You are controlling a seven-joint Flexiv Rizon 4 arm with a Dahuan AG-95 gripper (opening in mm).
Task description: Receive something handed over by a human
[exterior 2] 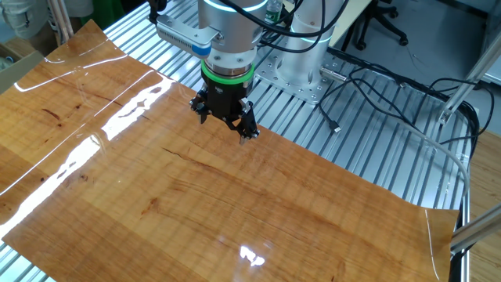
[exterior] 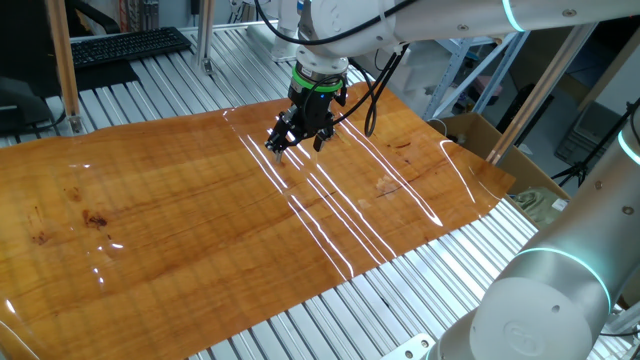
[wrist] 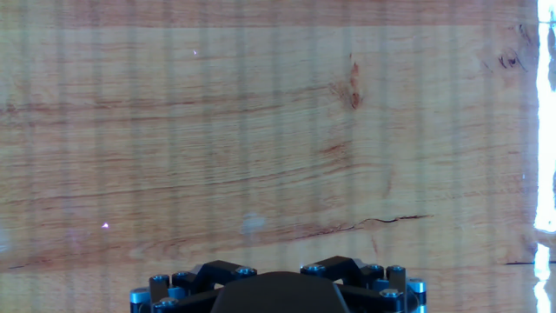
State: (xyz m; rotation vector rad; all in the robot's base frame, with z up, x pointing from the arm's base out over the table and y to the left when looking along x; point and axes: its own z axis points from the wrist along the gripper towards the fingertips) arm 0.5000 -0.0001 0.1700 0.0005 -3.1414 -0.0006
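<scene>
Above the wood-grain sheet (exterior: 180, 210), the gripper (exterior: 278, 148) hangs, fingers down.

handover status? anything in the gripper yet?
Nothing looks done. The gripper hangs over the wood-grain sheet with nothing in it; it is open. No toy shovel and no human hand appear in either fixed view or the hand view. In hand: waiting above the sheet. Left: the whole handover, grasp included.
</scene>
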